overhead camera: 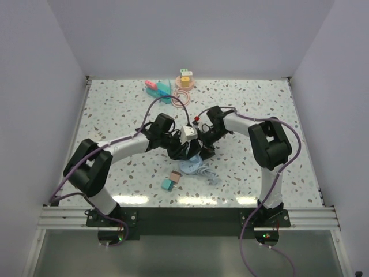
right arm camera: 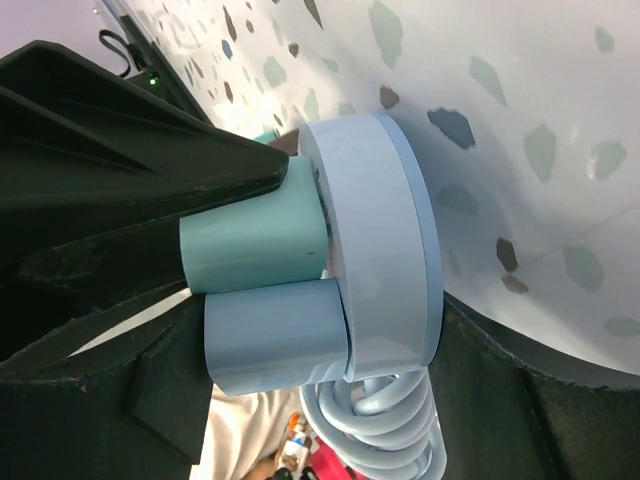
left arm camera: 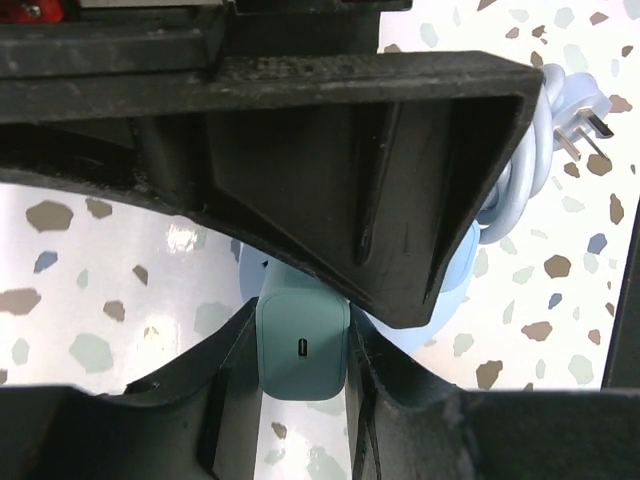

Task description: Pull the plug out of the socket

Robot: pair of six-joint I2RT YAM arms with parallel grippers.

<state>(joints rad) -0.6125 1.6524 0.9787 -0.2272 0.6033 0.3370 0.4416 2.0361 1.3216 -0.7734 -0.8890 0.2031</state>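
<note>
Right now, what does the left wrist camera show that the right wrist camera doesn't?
Left wrist only: the port on the end face of the teal plastic charger plug, squeezed between the left fingers, and the bare metal prongs of the cord. Right wrist only: the round pale-blue socket hub side-on, with a second pale-blue plug seated beside the teal one. Both: the teal plug, coiled pale-blue cable, speckled table.

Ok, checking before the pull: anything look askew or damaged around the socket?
Nothing stands out. The teal plug sits square in the round socket, with the left pincer shut on it. The cord is neatly coiled.
</note>
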